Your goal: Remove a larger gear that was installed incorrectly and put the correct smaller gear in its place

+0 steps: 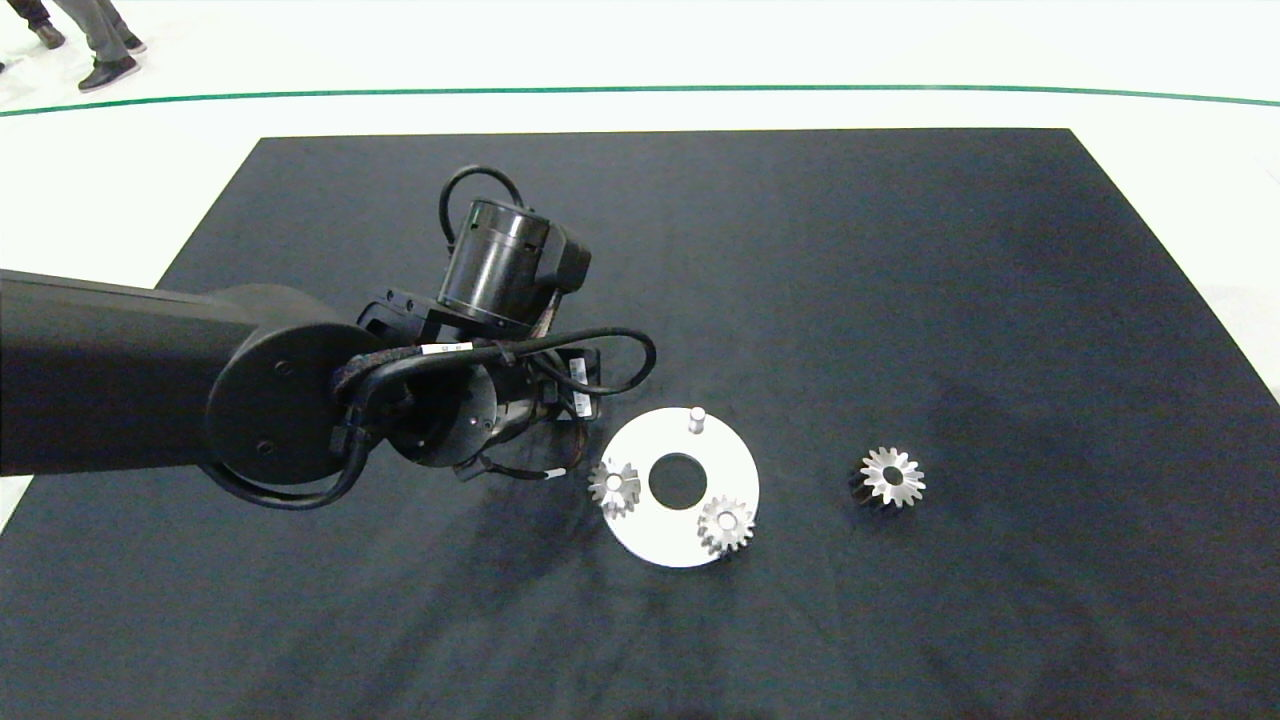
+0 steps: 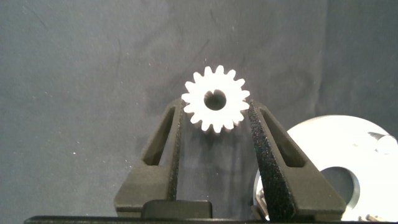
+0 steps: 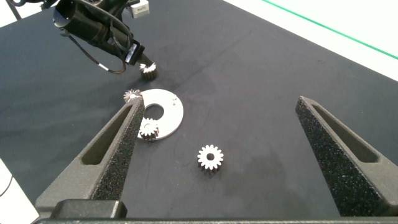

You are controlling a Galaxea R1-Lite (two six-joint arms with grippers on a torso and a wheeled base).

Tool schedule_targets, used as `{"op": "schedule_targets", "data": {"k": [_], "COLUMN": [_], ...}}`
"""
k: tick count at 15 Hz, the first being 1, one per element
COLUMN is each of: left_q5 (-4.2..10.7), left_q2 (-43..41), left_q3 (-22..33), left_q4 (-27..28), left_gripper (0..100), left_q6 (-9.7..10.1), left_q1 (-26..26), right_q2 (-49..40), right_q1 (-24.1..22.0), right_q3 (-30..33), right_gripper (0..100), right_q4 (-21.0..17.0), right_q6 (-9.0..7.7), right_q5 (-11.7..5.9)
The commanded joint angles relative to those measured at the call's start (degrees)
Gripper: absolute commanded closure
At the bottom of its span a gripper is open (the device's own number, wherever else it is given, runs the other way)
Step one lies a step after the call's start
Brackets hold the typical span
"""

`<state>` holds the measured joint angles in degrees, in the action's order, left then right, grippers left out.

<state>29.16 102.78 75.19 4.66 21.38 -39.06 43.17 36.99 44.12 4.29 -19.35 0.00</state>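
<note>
Left gripper (image 2: 215, 118) left of the white disc (image 1: 640, 535) in the head view's middle, clamped on the smaller gear (image 2: 215, 100). Larger gear (image 1: 892, 476) lying alone on the black mat (image 1: 900, 280), right of the disc. Right gripper (image 3: 217, 134) spread wide, raised above the mat.

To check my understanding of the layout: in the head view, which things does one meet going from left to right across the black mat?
Left arm → small gear at the disc's left edge → white disc → small gear on the disc's lower right → larger gear lying alone on the mat.
</note>
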Motion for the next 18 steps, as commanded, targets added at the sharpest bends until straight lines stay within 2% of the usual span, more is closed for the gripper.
{"op": "schedule_targets", "data": {"k": [1,5,6,9,13,18], "left_q5": [0.20,0.20,0.37,0.28,0.99,0.99], "left_q2": [-1.4,-2.9,-3.1,-2.5,0.6,1.8], "left_q3": [-0.2,-0.6,-0.7,-0.7,-0.5,-0.7], "left_q4": [0.2,0.0,-0.2,-2.0,-4.5,-4.4], "left_gripper": [100,100,0,0,0,0], "left_q6": [0.24,0.24,0.15,0.15,-0.20,-2.22], "left_q1": [-0.5,-2.9,-2.9,-2.9,-3.1,-2.6], "right_q2": [0.1,0.1,0.1,0.1,0.1,0.1], "right_q1": [0.0,0.0,0.0,0.0,0.0,0.0], "right_q3": [0.0,0.0,-0.3,-0.3,-0.4,-0.4], "right_gripper": [0,0,0,0,0,0], "right_q4": [0.0,0.0,0.1,0.1,0.1,0.1], "right_q6": [-0.17,-0.25,-0.25,-0.25,-0.87,-1.04], "right_q5": [0.00,0.00,0.00,0.00,0.00,0.00]}}
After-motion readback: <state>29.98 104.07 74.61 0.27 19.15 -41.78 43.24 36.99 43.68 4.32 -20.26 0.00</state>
